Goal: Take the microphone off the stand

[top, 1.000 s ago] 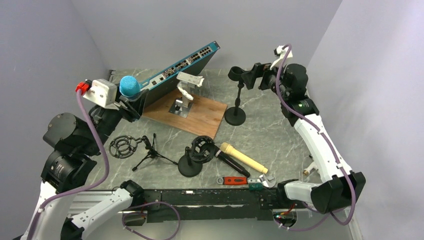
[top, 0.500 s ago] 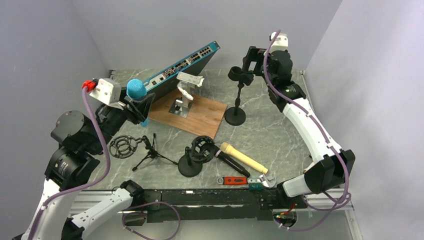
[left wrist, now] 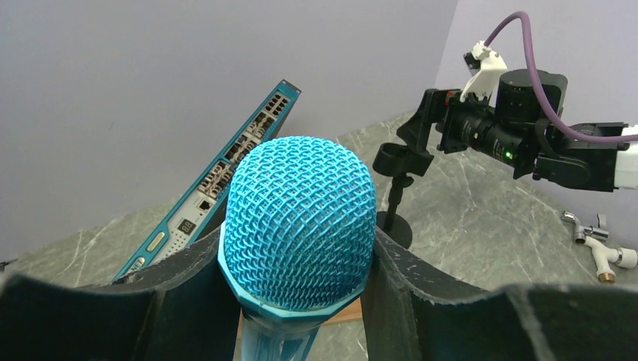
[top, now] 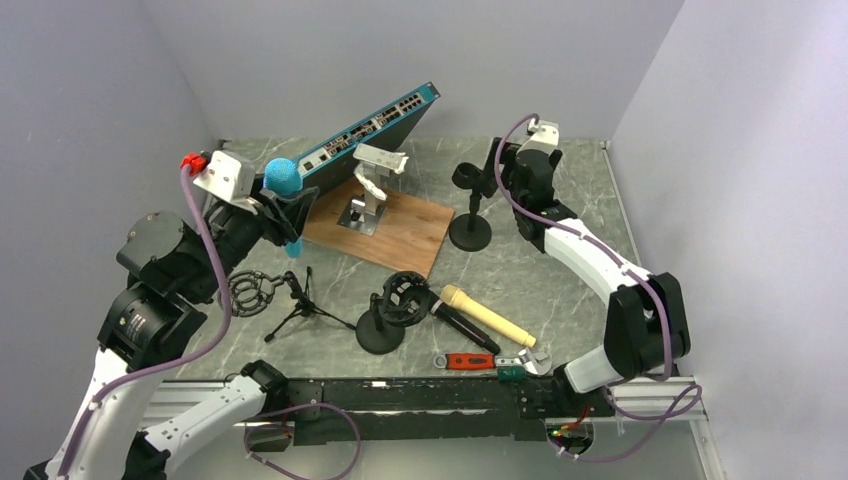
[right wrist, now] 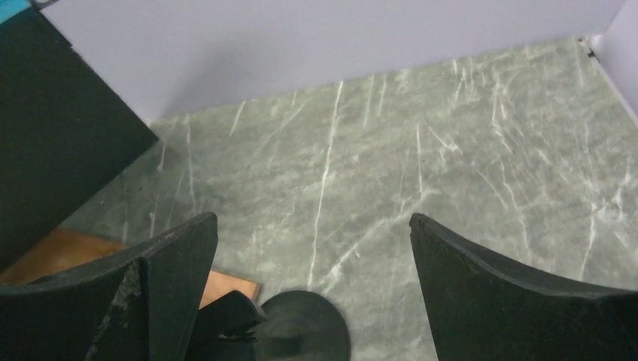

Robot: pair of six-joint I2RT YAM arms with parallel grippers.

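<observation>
Task status: judged all but complete. The microphone (top: 283,178) is out of the stand (top: 470,232) and well apart from it, in the upper left of the top view. The stand sits right of centre, in the upper half.
Stand clip: the clip (top: 467,177) at the top of the pole is empty, with nothing seated in it.
Outstanding: in my judgement, only disposal of the microphone, such as laying it on the table (top: 560,270). None of that is begun.
Left gripper: the left gripper (left wrist: 299,256) is clamped on the microphone just below the head, one finger on each side, head upward.
Right gripper: the right gripper (right wrist: 312,226) has its jaws spread wide with nothing between them. It hangs just beside the clip, over the stand's base. Whether it touches the stand cannot be told.
Microphone: bright blue, with a rounded woven-mesh head and a smooth faceted collar beneath. The handle is mostly hidden by the fingers.
Stand: matt black, with a flat round base, a thin upright pole and a short tubular clip.
Fingers: the fingers (left wrist: 188,301) are black, hard, broad and curved, and scuffed along the edges.
Table: smooth, in a grey-green marble pattern with pale veins.
Nearby items: a blue-edged network switch (top: 365,135) leans behind a wooden board (top: 400,235). Neither is involved.
</observation>
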